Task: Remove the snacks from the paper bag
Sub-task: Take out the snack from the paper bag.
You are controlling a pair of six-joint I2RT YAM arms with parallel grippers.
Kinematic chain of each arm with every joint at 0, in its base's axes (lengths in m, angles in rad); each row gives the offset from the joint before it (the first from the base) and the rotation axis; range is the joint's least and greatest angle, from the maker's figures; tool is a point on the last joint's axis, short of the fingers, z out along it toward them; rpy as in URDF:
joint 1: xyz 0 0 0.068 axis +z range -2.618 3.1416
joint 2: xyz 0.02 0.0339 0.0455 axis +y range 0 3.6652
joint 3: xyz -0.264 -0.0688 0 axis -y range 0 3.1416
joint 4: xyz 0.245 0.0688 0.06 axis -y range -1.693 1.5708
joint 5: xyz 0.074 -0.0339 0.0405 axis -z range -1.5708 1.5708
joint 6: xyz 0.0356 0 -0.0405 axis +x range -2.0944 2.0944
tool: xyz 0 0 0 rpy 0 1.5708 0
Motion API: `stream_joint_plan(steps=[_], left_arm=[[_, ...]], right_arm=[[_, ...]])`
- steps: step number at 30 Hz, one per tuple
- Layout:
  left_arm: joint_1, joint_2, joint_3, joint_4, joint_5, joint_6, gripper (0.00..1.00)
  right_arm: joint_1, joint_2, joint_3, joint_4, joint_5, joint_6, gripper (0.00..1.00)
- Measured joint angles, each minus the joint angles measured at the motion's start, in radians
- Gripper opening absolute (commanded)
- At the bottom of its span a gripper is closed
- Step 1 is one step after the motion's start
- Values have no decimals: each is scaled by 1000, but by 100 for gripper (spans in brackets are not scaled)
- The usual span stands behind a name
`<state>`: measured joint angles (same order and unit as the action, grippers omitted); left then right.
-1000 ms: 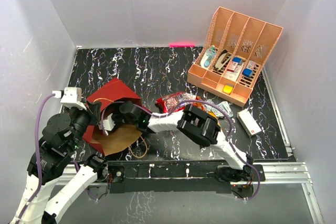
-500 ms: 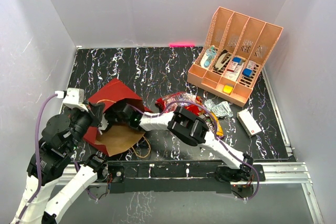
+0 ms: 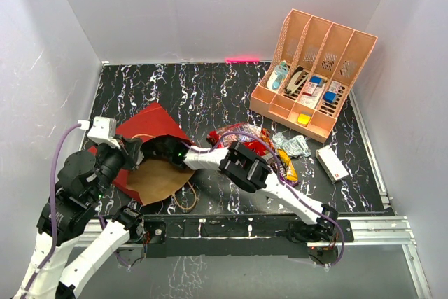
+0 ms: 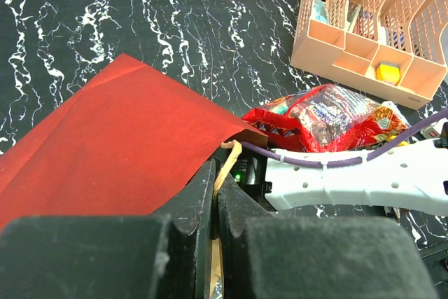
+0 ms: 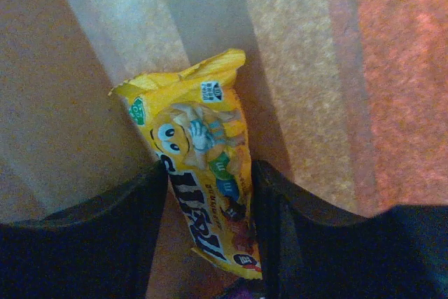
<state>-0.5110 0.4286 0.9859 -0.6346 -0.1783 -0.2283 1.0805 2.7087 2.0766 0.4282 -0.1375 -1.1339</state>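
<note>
From above, one paper bag (image 3: pixel 148 122) lies on its side at the left of the black tabletop (image 3: pixel 210 89). It is red outside and brown inside. The right arm (image 3: pixel 210 159) goes into its mouth, so that end effector is hidden here. One big red packet (image 3: pixel 241 133) and small silvery packets (image 3: pixel 295 145) lie out on the tabletop. One white box (image 3: pixel 332 163) and one peach organizer (image 3: pixel 311 68) with four slots are at the right.

The left wrist view shows the left end effector (image 4: pixel 214 176) pinched tight on the bag's rim and tan cord handle (image 4: pixel 228 160).

Only the right wrist view looks inside the bag. There the right end effector (image 5: pixel 208 169) is narrow and holds one yellow candy packet (image 5: pixel 199 134).
</note>
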Motion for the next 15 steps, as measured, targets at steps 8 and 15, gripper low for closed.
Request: stream_joint_plan(steps=[8,15], left_arm=[[0,2,0,-21,-27,-13,0],[0,2,0,-26,-77,-46,0]], right_arm=[[-5,26,16,2,19,10,24],[-8,13,-18,13,34,11,18]])
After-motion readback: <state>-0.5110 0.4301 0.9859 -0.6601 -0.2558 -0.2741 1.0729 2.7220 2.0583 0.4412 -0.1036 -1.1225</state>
